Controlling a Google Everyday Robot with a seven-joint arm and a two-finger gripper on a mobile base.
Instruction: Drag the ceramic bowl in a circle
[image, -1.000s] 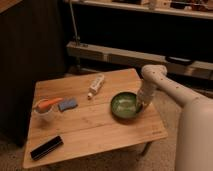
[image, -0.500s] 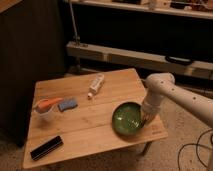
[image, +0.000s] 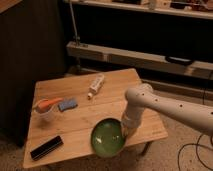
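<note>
The ceramic bowl (image: 107, 138) is wide, shallow and glossy green. It is held in the air over the front edge of the wooden table (image: 115, 95), right of centre, and looks tilted up toward the camera. My gripper (image: 126, 130) is at the bowl's right rim, at the end of the white arm (image: 170, 107) that reaches in from the right. The wrist hides the fingers.
A small clear cup with an orange item (image: 44, 107) stands at the table's left. A blue-grey sponge (image: 67, 104) lies beside it. A white bottle (image: 96, 84) lies at the back centre. A black bar (image: 46, 147) lies at the front left corner. Shelving stands behind the table.
The bowl has been carried from the table's right side toward the front and left, close to the front edge. The gripper and arm moved with it.
</note>
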